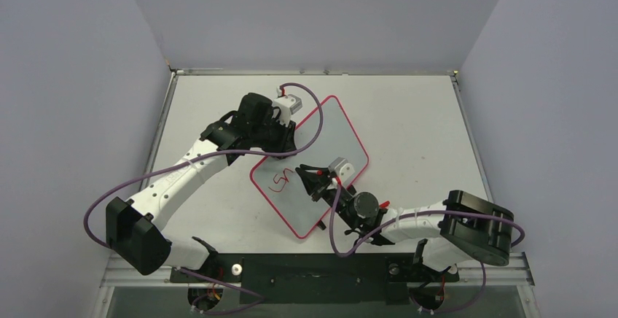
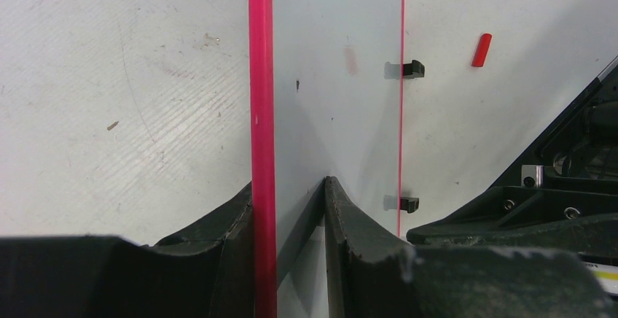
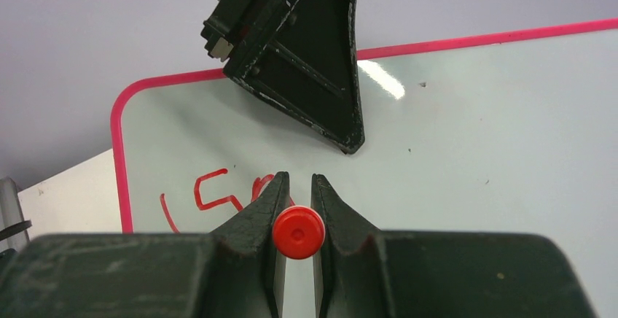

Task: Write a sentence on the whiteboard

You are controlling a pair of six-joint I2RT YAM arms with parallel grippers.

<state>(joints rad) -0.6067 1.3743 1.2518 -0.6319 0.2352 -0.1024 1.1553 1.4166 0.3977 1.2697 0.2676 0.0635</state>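
Evidently the task is only in its opening stage: the sentence (image 1: 281, 180) so far amounts to a couple of red strokes, something like an "S" and the start of a second letter, sitting close to one rounded corner of the whiteboard (image 1: 328, 139). The rest of the whiteboard's surface is unmarked, so by this judgement nearly all of the writing remains to be done. The whiteboard is held tilted and turned diagonally above the table (image 1: 408, 114). The left pincer (image 2: 290, 187) is pinching the whiteboard's pink-bordered edge, opposite the edge with the two black clips (image 2: 413, 68), apparently to steady it. The right pincer (image 3: 299, 179) is pressed around a red marker (image 3: 298, 233) and hangs over the whiteboard just beside the last stroke; whether the tip touches the surface cannot be told. A red cap (image 2: 481, 49) lies on the table just off the whiteboard's clip edge.
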